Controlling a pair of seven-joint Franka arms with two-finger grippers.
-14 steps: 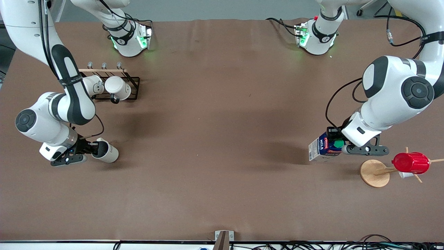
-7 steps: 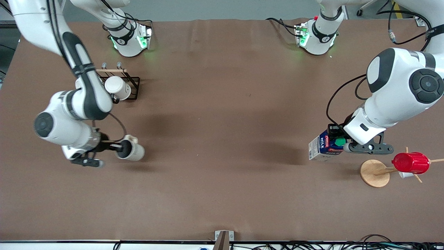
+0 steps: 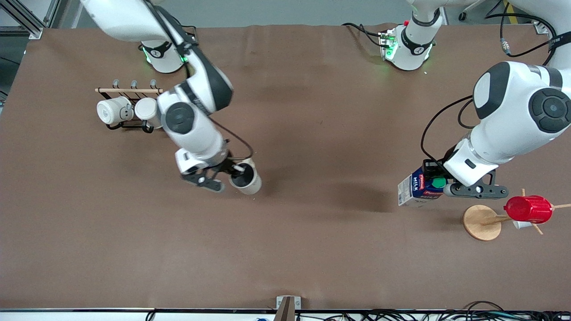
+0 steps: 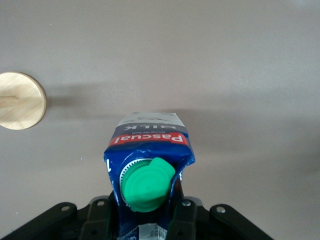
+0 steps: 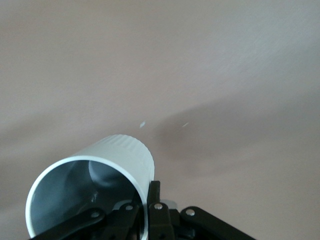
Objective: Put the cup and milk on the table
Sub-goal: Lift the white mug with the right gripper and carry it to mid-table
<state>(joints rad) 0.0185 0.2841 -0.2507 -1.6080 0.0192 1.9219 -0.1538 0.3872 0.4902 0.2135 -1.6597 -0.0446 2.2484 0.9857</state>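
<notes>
My right gripper is shut on the rim of the cup, a cream-white mug with a dark inside, and holds it tilted in the air over the middle of the brown table. In the right wrist view the cup has its wall pinched between the fingers. My left gripper is shut on the top of the milk, a dark blue and white carton with a green cap, toward the left arm's end of the table. The left wrist view shows the milk from above.
A black wire rack with two brighter white mugs stands toward the right arm's end. A wooden cup tree bearing a red plastic cup stands beside the milk, a little nearer the front camera.
My right arm has swung the cup from the right arm's end toward the table's middle. The left gripper and the milk have hardly moved.
</notes>
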